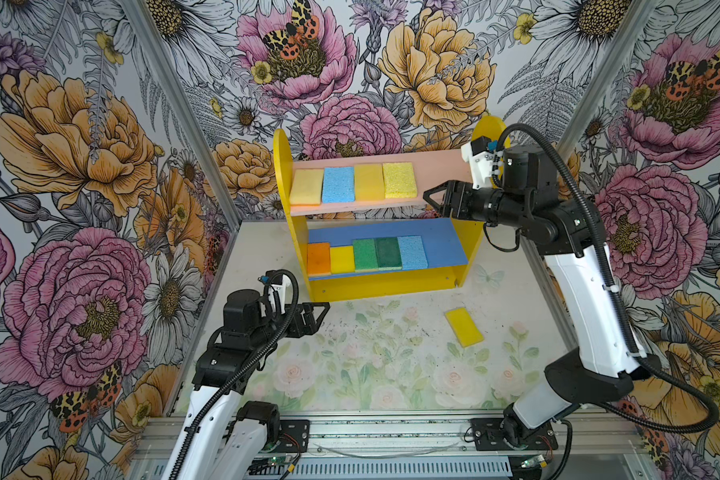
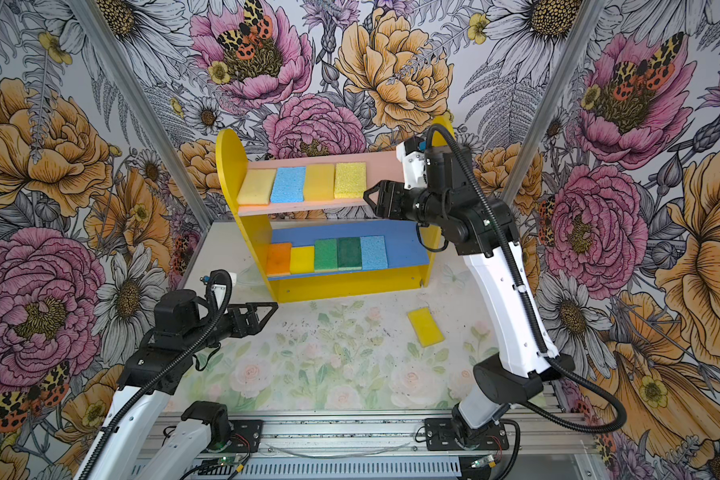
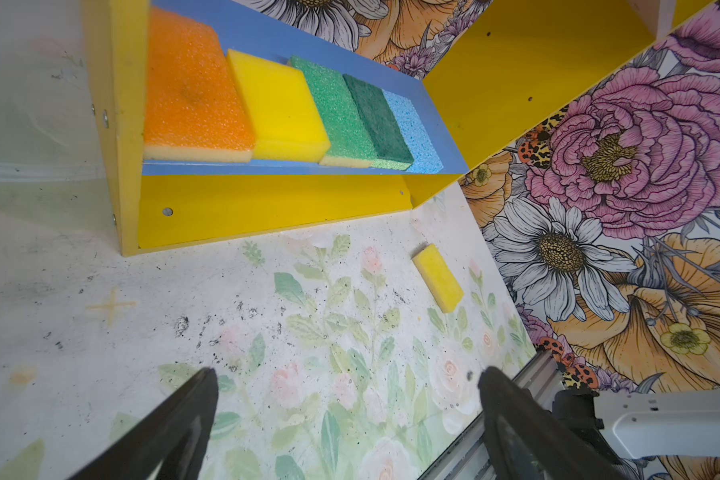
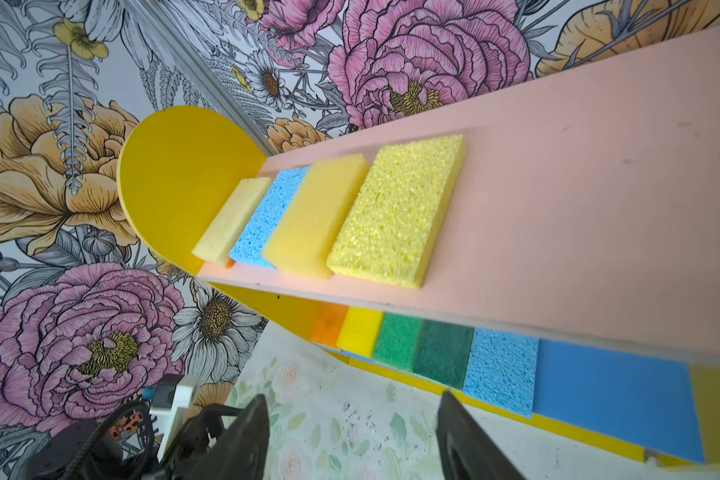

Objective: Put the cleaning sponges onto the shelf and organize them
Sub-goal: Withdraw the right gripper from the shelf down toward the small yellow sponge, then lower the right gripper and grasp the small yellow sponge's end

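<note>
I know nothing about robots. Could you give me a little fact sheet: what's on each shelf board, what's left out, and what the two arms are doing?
Shelf: two tiers, yellow sides
Pink upper board: four sponges, pale yellow, light blue, golden yellow, coarse yellow
Blue lower board: five sponges, orange, bright yellow, green, dark green, sky blue
Off the shelf: one yellow sponge on the table
Left arm: low before the shelf, jaws open, empty
Right arm: by the upper board's bare end, jaws open, empty

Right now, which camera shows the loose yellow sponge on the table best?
The left wrist view: the loose yellow sponge appears largest there, top and side faces both clear. Both top views show it whole but smaller. The right wrist view misses it.
</note>
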{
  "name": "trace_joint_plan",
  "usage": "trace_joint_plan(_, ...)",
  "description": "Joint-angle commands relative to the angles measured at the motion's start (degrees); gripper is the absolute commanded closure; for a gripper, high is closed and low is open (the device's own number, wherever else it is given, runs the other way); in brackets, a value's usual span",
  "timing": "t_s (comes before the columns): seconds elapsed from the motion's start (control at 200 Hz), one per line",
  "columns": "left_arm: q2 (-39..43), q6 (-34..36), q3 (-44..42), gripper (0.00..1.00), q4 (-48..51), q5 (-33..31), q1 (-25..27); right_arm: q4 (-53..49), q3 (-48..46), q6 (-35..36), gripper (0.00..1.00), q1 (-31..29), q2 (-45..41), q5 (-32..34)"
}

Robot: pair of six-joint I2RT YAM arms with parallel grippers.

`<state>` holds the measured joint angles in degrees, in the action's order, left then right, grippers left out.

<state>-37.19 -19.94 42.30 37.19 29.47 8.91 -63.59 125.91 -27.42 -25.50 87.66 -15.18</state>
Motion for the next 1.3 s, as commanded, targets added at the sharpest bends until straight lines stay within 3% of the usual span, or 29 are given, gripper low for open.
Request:
trace_joint_plan(0.0, -0.2, 1.0, -0.8, 0.01, -1.8, 1.8, 1.6, -0.4, -12.2, -0.4, 0.35, -0.8, -7.6, 5.5)
trace_joint_plan(0.24, -2.4, 1.0, -1.1, 0.01, -1.7, 1.0, 8.2, 1.1, -39.9, -5.0, 0.34, -3.9, -21.1, 9.5)
trace_joint_plan(0.675, -4.5, 0.9, -1.3, 0.01, -1.8, 0.9, 9.9, 9.0, -67.7, -9.9, 0.3, -2.3, -26.4, 10.0)
trace_joint_plan(1.071, -4.6, 0.9, -1.3, 0.01, -1.7, 0.7, 9.9, 14.5, -80.2, -9.7, 0.24, 11.5, -26.7, 7.0)
trace_joint_plan(1.296, -4.6, 0.8, -1.3, 0.01, -1.7, 0.4, 10.3, 23.2, -82.7, -5.4, 0.23, 21.5, -18.0, 2.5)
